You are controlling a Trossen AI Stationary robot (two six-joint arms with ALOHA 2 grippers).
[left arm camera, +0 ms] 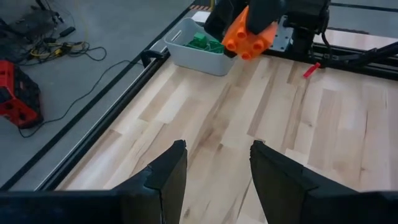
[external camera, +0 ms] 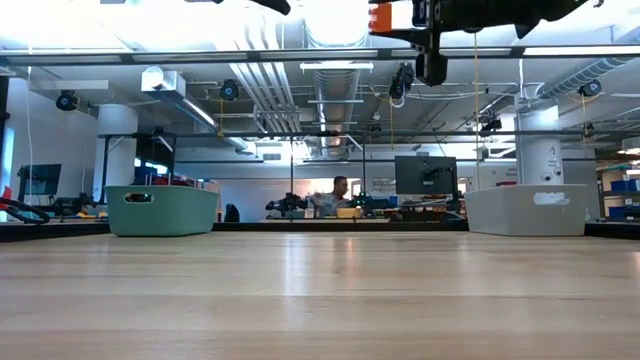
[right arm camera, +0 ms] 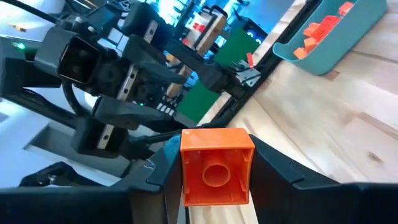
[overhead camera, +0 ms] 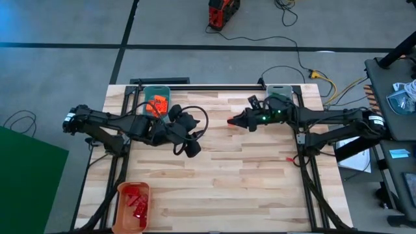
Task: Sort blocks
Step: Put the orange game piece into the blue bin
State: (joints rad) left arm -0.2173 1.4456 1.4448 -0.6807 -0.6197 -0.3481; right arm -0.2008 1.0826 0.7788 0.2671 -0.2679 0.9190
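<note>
An orange block (right arm camera: pixel 216 165) hangs high over the table's middle, with my right gripper (overhead camera: pixel 233 121) shut on it. The same block (left arm camera: pixel 249 34) shows in the left wrist view and at the low view's top (external camera: pixel 380 17). My left gripper (left arm camera: pixel 217 168) stands open and holds nothing, left of the block above the table (overhead camera: pixel 193 147). At the far left, a teal bin (overhead camera: pixel 156 102) holds orange blocks. Green blocks lie in a grey bin (overhead camera: pixel 278 91) at the far right. Red blocks fill an orange bin (overhead camera: pixel 133 205) at the near left corner. My right gripper pinches the orange block by two opposite side walls (right arm camera: pixel 186 168) between its two fingers. The fingers reach roughly level from the table's right toward its left. The block is lifted clear of the table, its hollow underside (right arm camera: pixel 216 174) facing my wrist camera.
A small red thing (overhead camera: pixel 290 158) lies near the table's right edge. The table's frame rails (overhead camera: pixel 214 85) run along its far edge and sides. Bare wood (overhead camera: pixel 221 188) spreads across the middle and near part. Beyond the table, a person sits far off in the room (external camera: pixel 340 192).
</note>
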